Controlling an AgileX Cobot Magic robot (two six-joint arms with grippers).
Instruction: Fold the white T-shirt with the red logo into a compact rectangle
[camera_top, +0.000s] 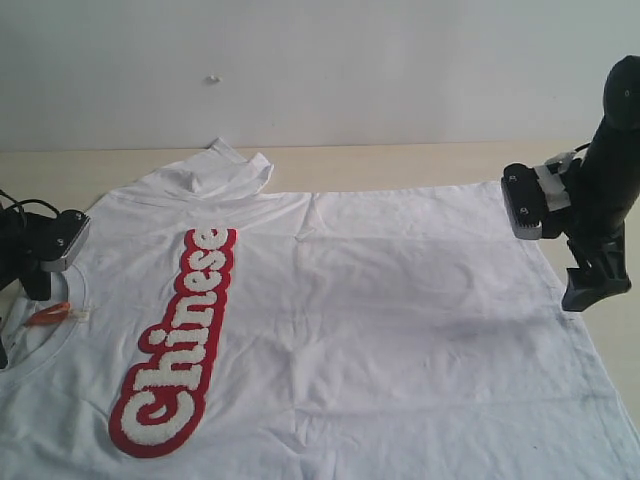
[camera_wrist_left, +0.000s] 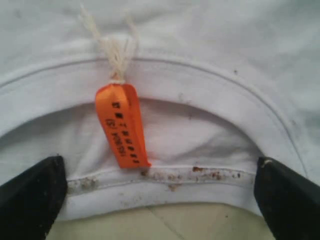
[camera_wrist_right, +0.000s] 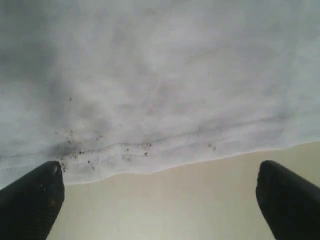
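White T-shirt (camera_top: 400, 330) is lying flat across beige table (camera_top: 400, 165), red logo (camera_top: 175, 345) facing up, far sleeve (camera_top: 235, 168) bunching. Orange tag (camera_wrist_left: 122, 125) is hanging at collar, just ahead of left gripper (camera_wrist_left: 160, 200), jaws standing wide apart. Right gripper (camera_wrist_right: 160, 200), also gaping w/ nothing held, is hovering at hem edge. Plain white wall (camera_top: 400, 70) is running behind.

A plain, matte off-white wall (camera_top: 400, 60) fills the far side of the exterior view, marked by one small pale speck (camera_top: 212, 77). Below it lies a smooth cream-beige tabletop (camera_top: 400, 165), meeting the wall in a straight line. The light is soft and even, casting only faint shadows
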